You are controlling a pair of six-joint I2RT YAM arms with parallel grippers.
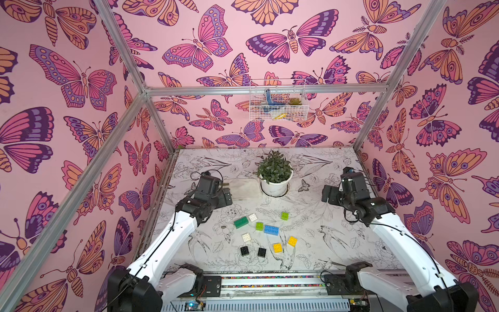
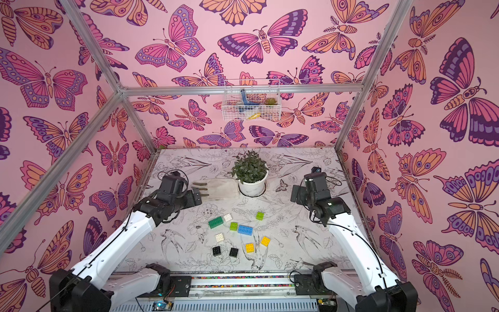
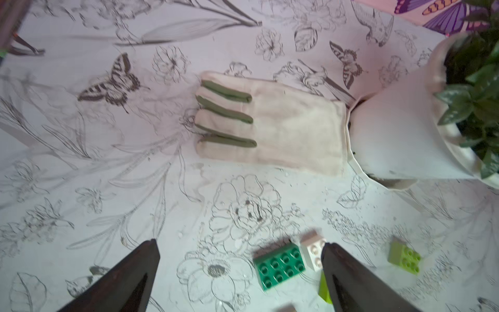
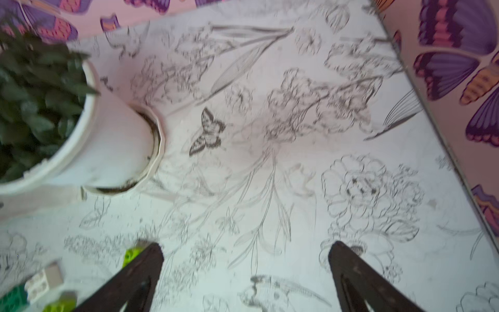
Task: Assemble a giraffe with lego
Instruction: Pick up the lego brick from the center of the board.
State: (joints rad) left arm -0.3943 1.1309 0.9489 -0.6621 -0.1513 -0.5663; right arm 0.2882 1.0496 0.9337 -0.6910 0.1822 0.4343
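Complete in both top views only: the lego (image 1: 246, 237) — ten loose bricks, lying singly, studs up, mid-table (image 1: 324, 243) between the two arms, on the near side of the potted plant (image 1: 275, 173). Long dark green brick (image 1: 241, 222) touching a white square (image 1: 253, 217); long blue brick (image 1: 271, 230) just beside a lime square (image 1: 259, 226); black pair (image 1: 245, 251) and yellow pair (image 1: 277, 247) nearest the arm bases.

Clear from the left wrist view alone: left gripper (image 3: 239, 243) spread wide, holding nothing, raised, dark green brick in sight between the fingers; glove (image 3: 270, 124) flat, cuff just beside the plant's pot.

From the right wrist view: right gripper (image 4: 246, 243) likewise spread and empty, over bare table — blue, black and yellow bricks out of frame.
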